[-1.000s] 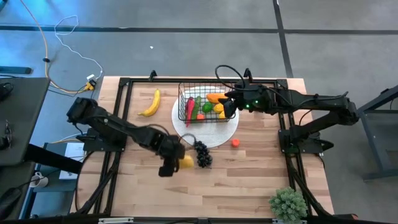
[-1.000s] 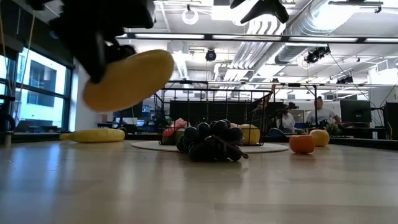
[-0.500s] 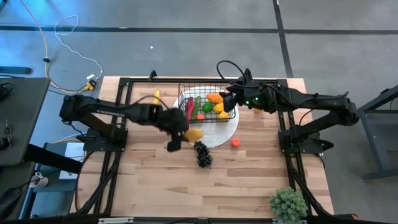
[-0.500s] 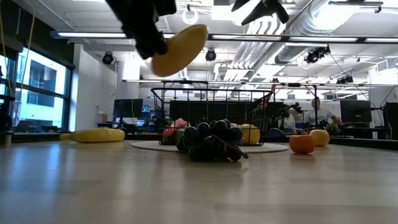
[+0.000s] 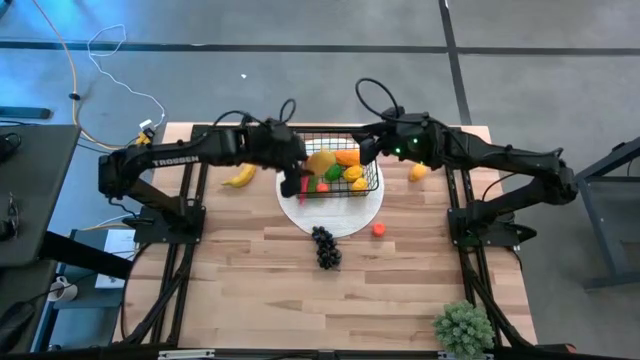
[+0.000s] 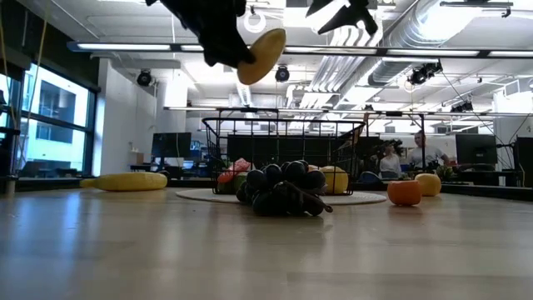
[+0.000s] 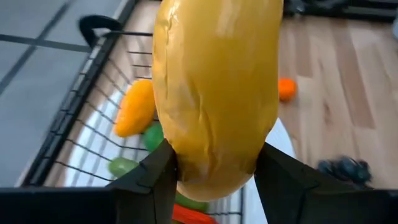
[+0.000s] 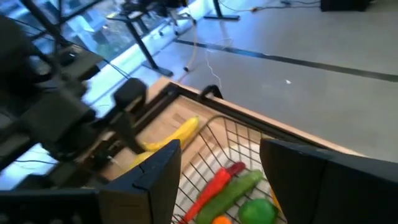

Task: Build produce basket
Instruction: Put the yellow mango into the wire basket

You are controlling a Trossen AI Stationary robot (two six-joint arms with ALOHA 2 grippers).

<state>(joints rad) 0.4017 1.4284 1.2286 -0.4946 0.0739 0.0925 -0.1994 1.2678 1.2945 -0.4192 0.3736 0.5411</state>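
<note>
A yellow oval fruit (image 7: 217, 93) hangs above the left part of the black wire basket (image 5: 345, 185), with my left gripper (image 5: 310, 167) shut on it. The basket stands on a white plate (image 5: 340, 212) and holds a red chili (image 8: 219, 180), a green cucumber (image 8: 239, 184), an orange carrot (image 7: 134, 109) and other produce. My right gripper (image 8: 217, 180) hovers open over the basket's far right corner with nothing between its fingers. A banana (image 5: 240, 175) lies left of the basket, and dark grapes (image 5: 325, 247) and a small tomato (image 5: 379, 229) lie nearer. My left gripper pinches the yellow fruit between its two fingers (image 7: 155, 180), one on each long side near the fruit's rear end (image 7: 211, 171). The fingers slant down from the table's left side. The fruit sticks out ahead of them, lifted clear above the basket.
An orange fruit (image 5: 418, 172) lies on the table right of the basket. A green bushy plant (image 5: 462, 326) stands at the near right corner. The near half of the wooden table (image 5: 260, 300) is bare wood. In the low view, people sit far behind the table.
My left gripper has carried the yellow fruit up and toward the far edge, from beside the grapes to above the basket's left part, swinging around as it went. My right gripper has drawn back a little toward the far edge, uncovering the orange fruit beside the basket.
</note>
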